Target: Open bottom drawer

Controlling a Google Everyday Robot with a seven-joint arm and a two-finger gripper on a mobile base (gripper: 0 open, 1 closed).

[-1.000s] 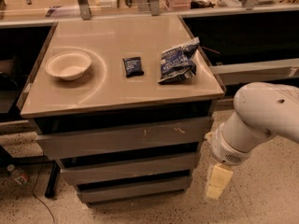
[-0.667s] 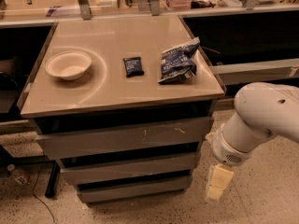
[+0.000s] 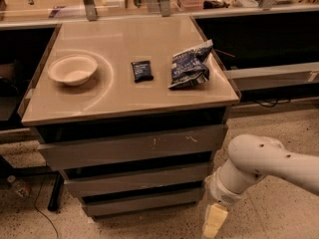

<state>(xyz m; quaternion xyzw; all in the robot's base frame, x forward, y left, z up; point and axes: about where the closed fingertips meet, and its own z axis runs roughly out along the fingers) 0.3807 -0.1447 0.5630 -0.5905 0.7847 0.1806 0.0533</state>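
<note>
The bottom drawer [image 3: 142, 202] is the slimmest of three grey drawer fronts under the tabletop, low near the floor, and it looks closed. Above it sit the mid-sized drawer front [image 3: 137, 179] and the tallest one with white scratches [image 3: 134, 148]. My gripper [image 3: 214, 221] hangs from the white arm [image 3: 259, 163] at the lower right, just right of the cabinet's front corner and about level with the bottom drawer, apart from it.
On the tabletop [image 3: 119, 96] lie a white bowl [image 3: 73, 69], a small dark packet [image 3: 142, 70] and a blue chip bag [image 3: 190, 64]. Dark shelving flanks both sides. A speckled floor [image 3: 279, 128] spreads to the right.
</note>
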